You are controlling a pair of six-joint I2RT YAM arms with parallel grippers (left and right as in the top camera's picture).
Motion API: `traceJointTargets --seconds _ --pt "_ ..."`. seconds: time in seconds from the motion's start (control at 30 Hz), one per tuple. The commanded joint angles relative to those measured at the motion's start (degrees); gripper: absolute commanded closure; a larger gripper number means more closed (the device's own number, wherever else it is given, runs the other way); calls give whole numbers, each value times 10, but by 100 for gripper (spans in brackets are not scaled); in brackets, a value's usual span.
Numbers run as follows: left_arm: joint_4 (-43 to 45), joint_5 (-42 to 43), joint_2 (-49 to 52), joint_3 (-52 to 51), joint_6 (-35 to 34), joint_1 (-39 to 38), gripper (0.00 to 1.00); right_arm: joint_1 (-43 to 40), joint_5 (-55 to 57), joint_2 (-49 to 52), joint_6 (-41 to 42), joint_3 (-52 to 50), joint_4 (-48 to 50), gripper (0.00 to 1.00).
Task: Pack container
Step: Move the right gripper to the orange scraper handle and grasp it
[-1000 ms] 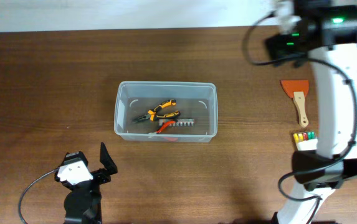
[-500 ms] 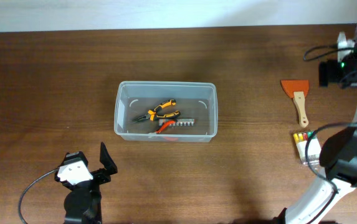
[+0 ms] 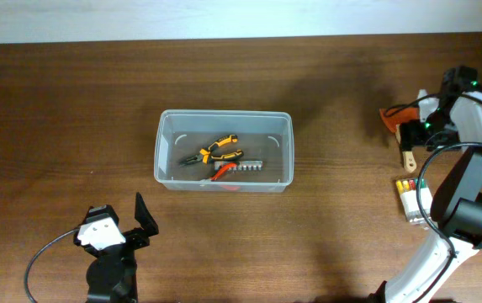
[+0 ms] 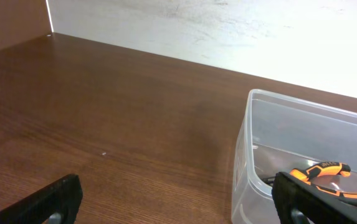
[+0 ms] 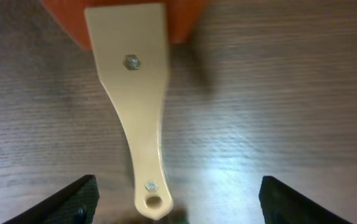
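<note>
Dark wood grain is seen across the table (image 3: pixel 55 101), with a pale wall (image 4: pixel 228 25) behind it. Near the middle of that surface the container (image 3: pixel 224 113) is set, clear and uncovered, with orange-handled pliers (image 3: pixel 215 151) already lying inside. The right gripper (image 5: pixel 177 186) is held spread wide just above the scraper (image 5: pixel 134 112), nothing being gripped, with the tail of the wooden handle lying between the fingers. That handle is placed left of centre in the gap, so it would probably be met by one finger first and pushed or swung before it is clamped; and because it lies flat on the wood, a shallow grip could be lost. A knock to the bit case (image 3: pixel 410 189), just beside, is also judged possible. The left gripper (image 4: pixel 178 199) is likewise held wide and empty, close to the container's corner. By the right wrist view alone the rivets, the hanging hole and the off-centre placing are revealed. Only from overhead can it be seen that the scraper lies well apart from the container, off to the right.
</note>
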Motion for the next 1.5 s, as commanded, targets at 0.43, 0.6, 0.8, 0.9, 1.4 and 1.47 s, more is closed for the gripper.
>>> traceJointTargets --seconds 0.43,0.6,0.8,0.9,1.4,1.47 --pt "-1 -2 -2 -2 5 -2 1 21 -6 4 -14 -70 90 47" --pt "-1 -2 -2 -2 5 -2 1 37 -19 4 -14 -70 92 52" --pt "-1 -2 -2 -2 5 -2 1 54 -18 4 -16 -70 98 54" --pt "-1 -2 -2 -2 5 -2 1 53 -18 4 -16 -70 98 54" --pt "-1 -2 -2 -2 5 -2 1 43 -16 4 -11 -70 99 76" --pt "-1 -2 -2 -2 5 -2 1 43 -16 4 -11 -70 97 79"
